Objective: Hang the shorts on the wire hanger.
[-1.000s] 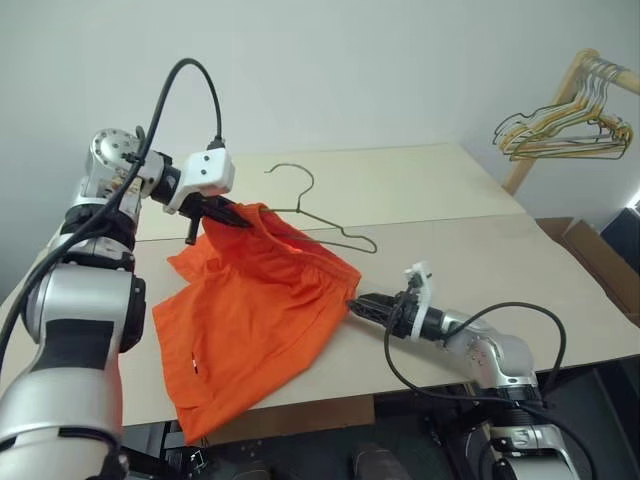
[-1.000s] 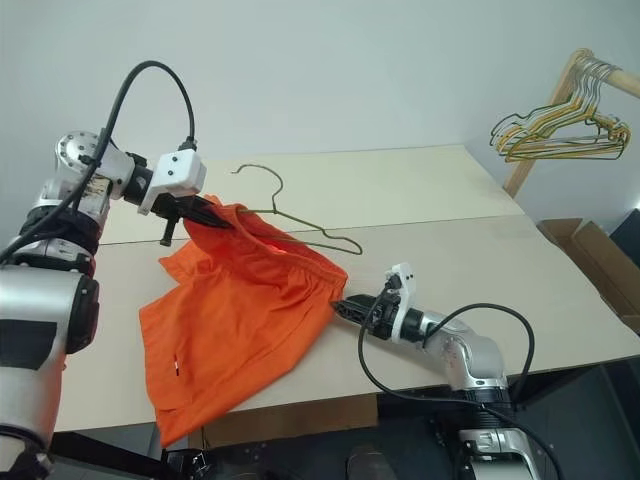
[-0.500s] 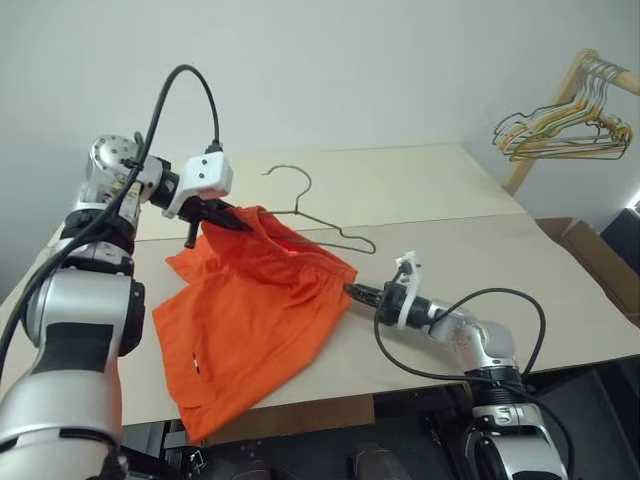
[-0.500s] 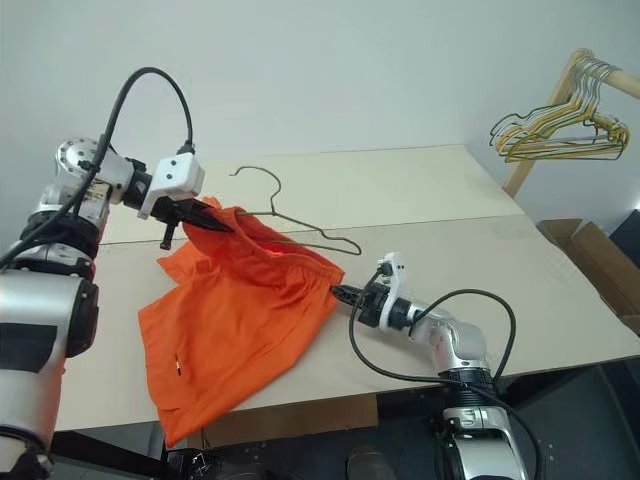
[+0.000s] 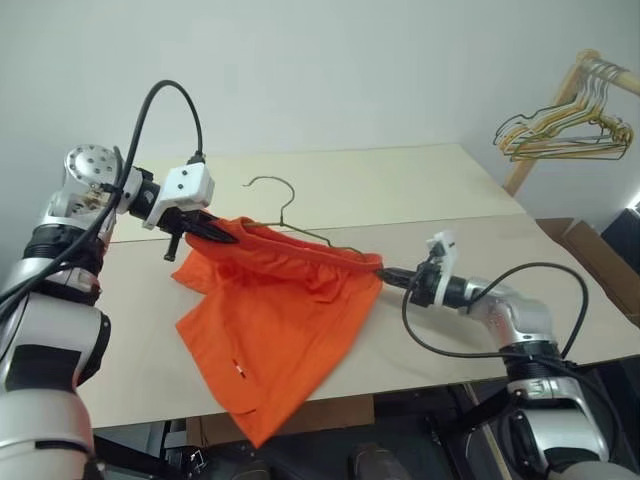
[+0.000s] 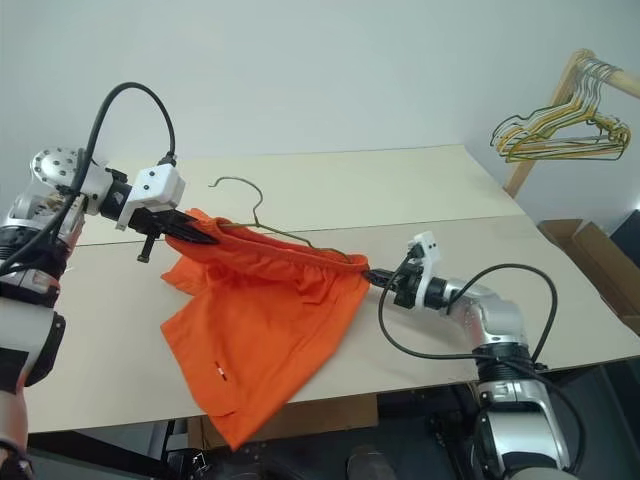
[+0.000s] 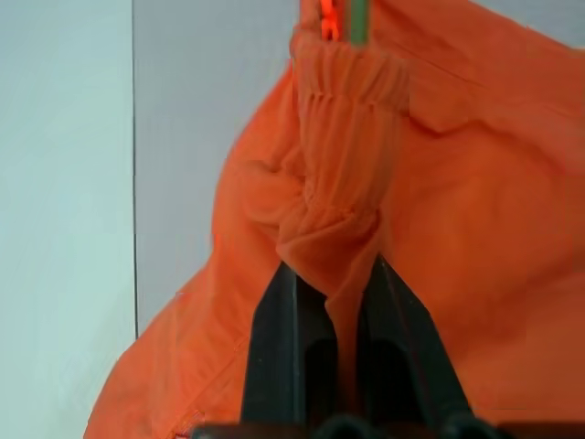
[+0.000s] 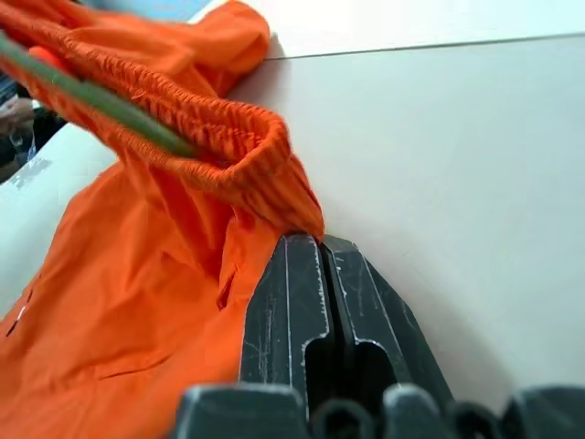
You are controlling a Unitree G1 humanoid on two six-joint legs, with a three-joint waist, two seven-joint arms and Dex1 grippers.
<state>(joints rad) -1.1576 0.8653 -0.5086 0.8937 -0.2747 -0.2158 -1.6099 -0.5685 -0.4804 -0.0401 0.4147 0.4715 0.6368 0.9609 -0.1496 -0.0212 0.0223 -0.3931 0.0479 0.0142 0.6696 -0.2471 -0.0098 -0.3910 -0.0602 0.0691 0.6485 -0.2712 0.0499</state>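
Note:
The orange shorts (image 5: 285, 310) are stretched by the waistband between both grippers above the table, and their legs droop down past the front edge. My left gripper (image 5: 215, 232) is shut on the bunched left end of the waistband (image 7: 338, 210). My right gripper (image 5: 385, 272) is shut on the right corner of the waistband (image 8: 265, 174). The wire hanger (image 5: 272, 186) has its hook standing up behind the shorts. Its thin wire (image 8: 101, 101) runs along inside the taut waistband.
The pale table (image 5: 420, 185) has a seam across its middle. At the back right, a wooden rack (image 5: 550, 110) carries a bunch of yellow, green and grey hangers (image 5: 565, 135). A cardboard box (image 5: 600, 262) sits on the floor to the right.
My right gripper has shut on the waistband's right corner and pulled it right and up. The waistband went from slack to taut, and the shorts and hanger shifted with it.

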